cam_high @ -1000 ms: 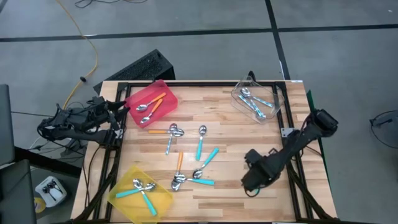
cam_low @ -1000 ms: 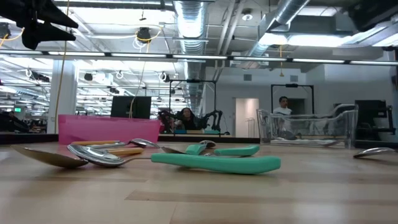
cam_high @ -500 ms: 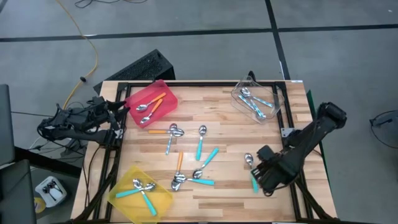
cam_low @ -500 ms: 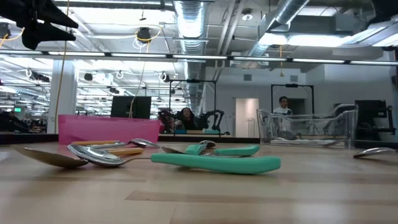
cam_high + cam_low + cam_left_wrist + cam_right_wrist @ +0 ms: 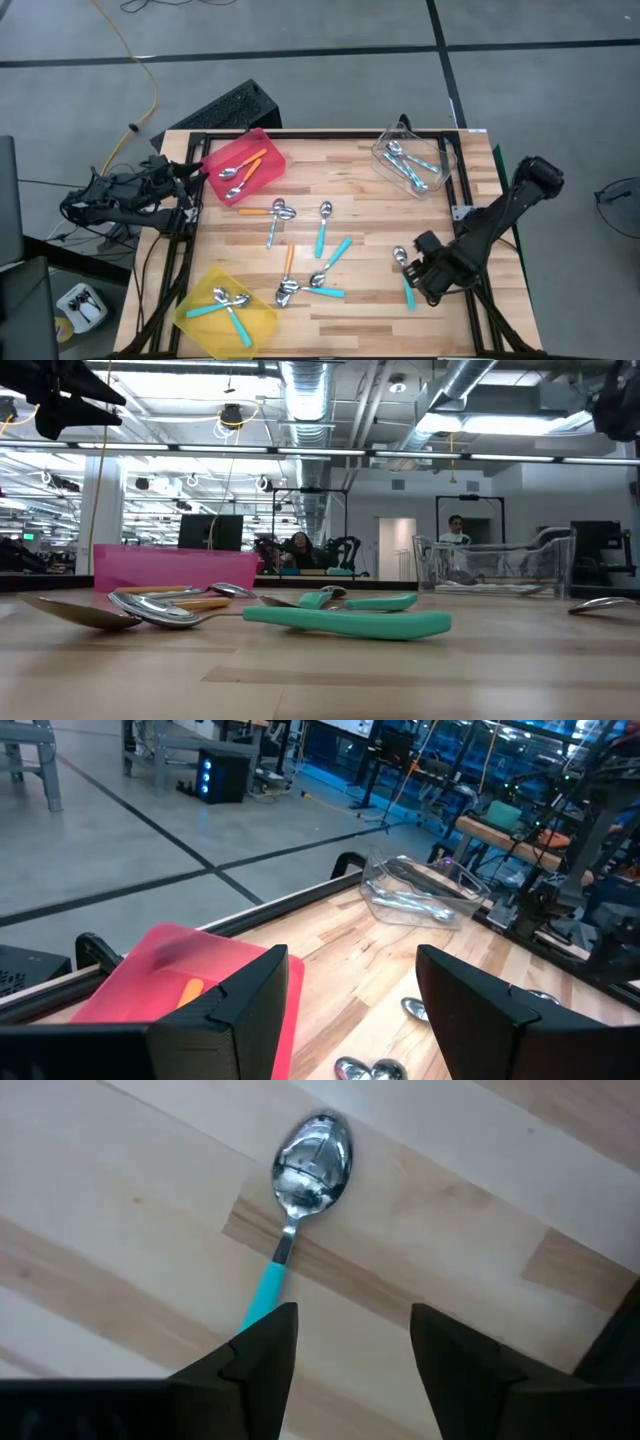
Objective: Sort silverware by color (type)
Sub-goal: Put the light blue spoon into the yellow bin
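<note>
A teal-handled spoon (image 5: pixel 404 274) lies flat on the table near its right edge, metal bowl (image 5: pixel 313 1158) toward the far side. My right gripper (image 5: pixel 430 276) hangs open just right of its handle (image 5: pixel 265 1295), one fingertip (image 5: pixel 262 1348) over the handle's end, touching nothing that I can see. Several more spoons lie mid-table: orange (image 5: pixel 262 210), light blue (image 5: pixel 272 232), teal (image 5: pixel 322 232). My left gripper (image 5: pixel 350 1010) is open and waits above the table's left edge (image 5: pixel 150 195).
A red bin (image 5: pixel 243 165) at the far left holds orange spoons. A yellow bin (image 5: pixel 225 308) at the near left holds teal ones. A clear bin (image 5: pixel 413 162) at the far right holds light blue ones. Bare wood lies between the right-hand spoon and the clear bin.
My right gripper has turned nearly in place, and its arm has swung out with it. The teal spoon that it covered a second ago now shows whole on the table. The spoon itself has stayed where it was.
</note>
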You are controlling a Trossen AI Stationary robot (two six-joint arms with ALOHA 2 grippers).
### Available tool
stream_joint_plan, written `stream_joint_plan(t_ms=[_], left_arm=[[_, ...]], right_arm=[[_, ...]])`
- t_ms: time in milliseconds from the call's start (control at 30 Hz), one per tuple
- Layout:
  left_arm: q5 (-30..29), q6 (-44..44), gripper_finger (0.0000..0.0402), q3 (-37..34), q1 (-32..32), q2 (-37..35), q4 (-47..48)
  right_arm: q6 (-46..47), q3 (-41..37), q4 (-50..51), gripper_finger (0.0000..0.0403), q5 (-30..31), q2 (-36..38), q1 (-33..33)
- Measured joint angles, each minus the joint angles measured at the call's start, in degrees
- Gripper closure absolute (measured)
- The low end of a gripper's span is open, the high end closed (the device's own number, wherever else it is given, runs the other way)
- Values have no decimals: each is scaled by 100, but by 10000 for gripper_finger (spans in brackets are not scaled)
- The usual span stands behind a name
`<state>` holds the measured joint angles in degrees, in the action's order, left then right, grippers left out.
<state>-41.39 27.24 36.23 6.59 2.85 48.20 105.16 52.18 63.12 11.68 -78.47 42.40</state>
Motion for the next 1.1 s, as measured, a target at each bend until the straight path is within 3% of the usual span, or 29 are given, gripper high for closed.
stream_joint_plan(t_ms=[200, 567, 900, 1100], left_arm=[[0, 0, 196, 0, 2, 0, -1], [0, 0, 196, 0, 2, 0, 1], [0, 0, 196, 0, 2, 0, 1], [2, 0, 196, 0, 2, 0, 0]], right_arm=[[-362, -169, -271, 184, -255, -55, -291], [-816, -774, -1655, 184, -277, -58, -696], [-758, -872, -1929, 184, -128, -67, -711], [-773, -865, -2019, 184, -141, -493, -763]])
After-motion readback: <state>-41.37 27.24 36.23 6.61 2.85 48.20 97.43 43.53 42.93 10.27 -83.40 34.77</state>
